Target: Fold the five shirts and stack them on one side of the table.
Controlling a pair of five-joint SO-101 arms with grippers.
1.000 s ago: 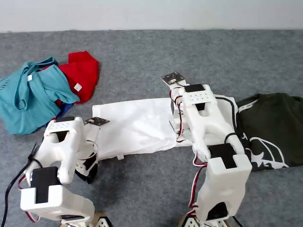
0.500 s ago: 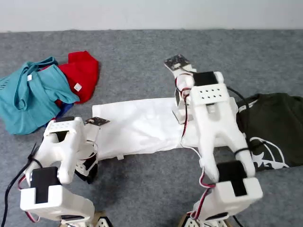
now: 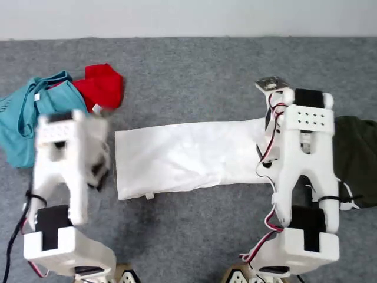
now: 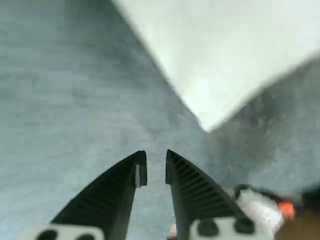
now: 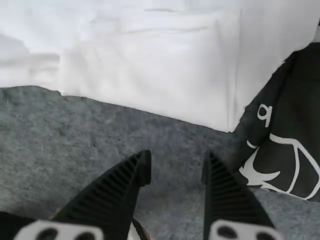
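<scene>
A white shirt (image 3: 188, 156) lies folded into a long strip across the middle of the grey table. The left arm (image 3: 65, 147) is beside the strip's left end. My left gripper (image 4: 156, 167) hangs over bare carpet, slightly open and empty, with a corner of the white shirt (image 4: 215, 65) ahead of it. The right arm (image 3: 303, 130) stands over the strip's right end. My right gripper (image 5: 175, 167) is open and empty above the carpet, just short of the white shirt's edge (image 5: 150, 75). A dark green shirt (image 3: 356, 159) with a white print (image 5: 280, 160) lies at the right, partly under that arm.
A teal shirt (image 3: 29, 112) and a red shirt (image 3: 103, 85) lie crumpled together at the far left, with a bit of blue cloth between them. Bare grey carpet (image 3: 194, 71) stretches behind the white strip and in front of it.
The right arm swung from the white shirt's middle to its right end. The left arm rose and shifted away from the shirt's left edge. The white strip still lies as it did before.
</scene>
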